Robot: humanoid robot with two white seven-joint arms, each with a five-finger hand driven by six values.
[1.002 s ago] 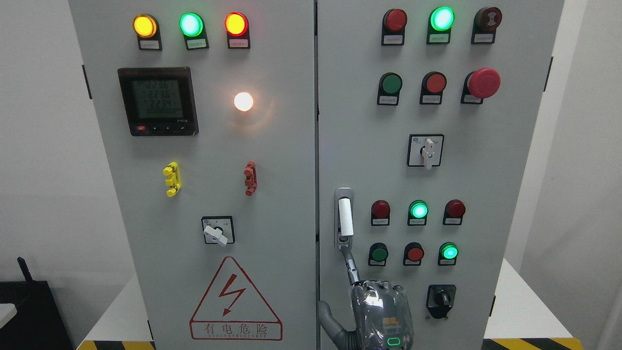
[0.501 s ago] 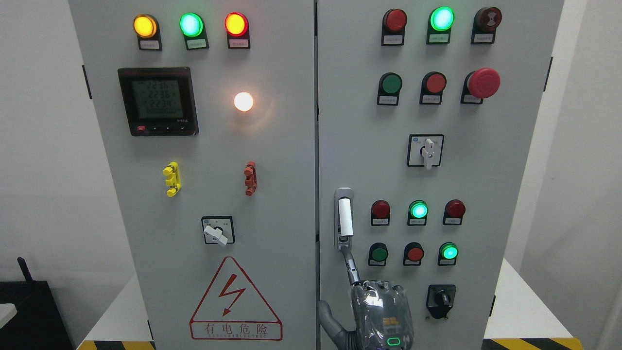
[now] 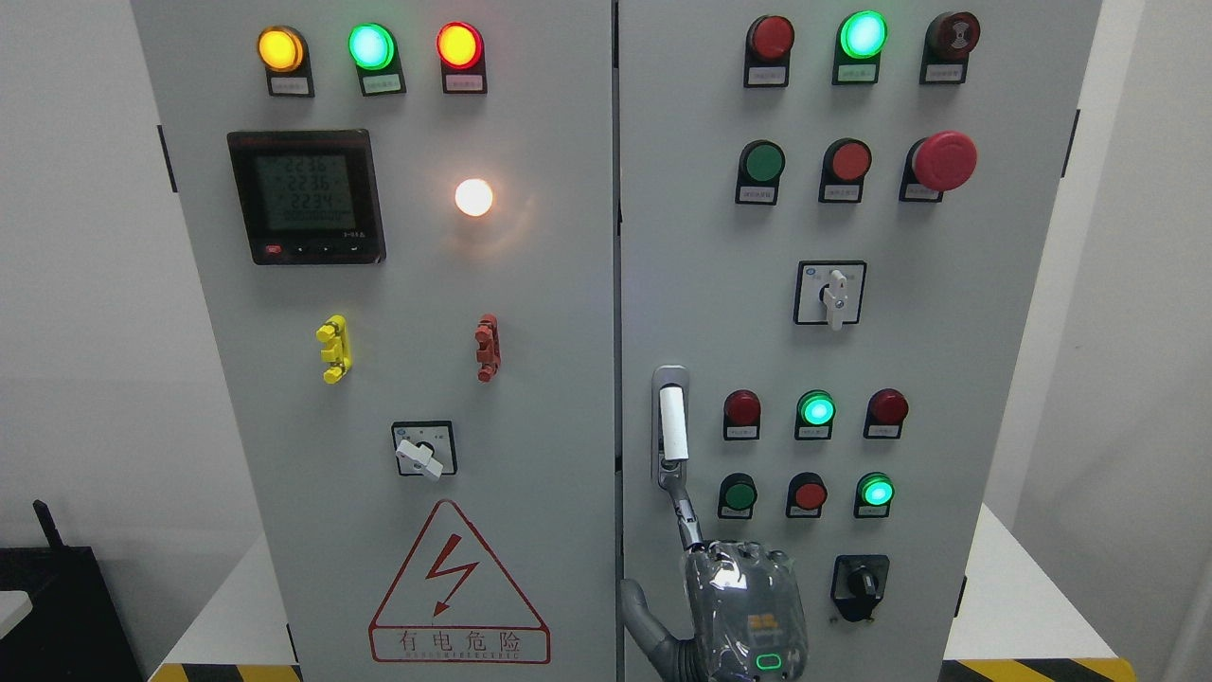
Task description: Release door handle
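Currently door handle (image 3: 671,426) sits upright at lower centre of frame, on the right cabinet door (image 3: 947,313). Right hand (image 3: 743,611) directly below it: one finger extended up, tip touching the handle's bottom end, fingers (image 3: 684,511) holding nothing.

The door handle (image 3: 671,426), a white upright lever in a grey metal recessed plate, sits at the left edge of the right cabinet door (image 3: 947,568), toward six o'clock in the view, popped out at its lower end and near vertical.
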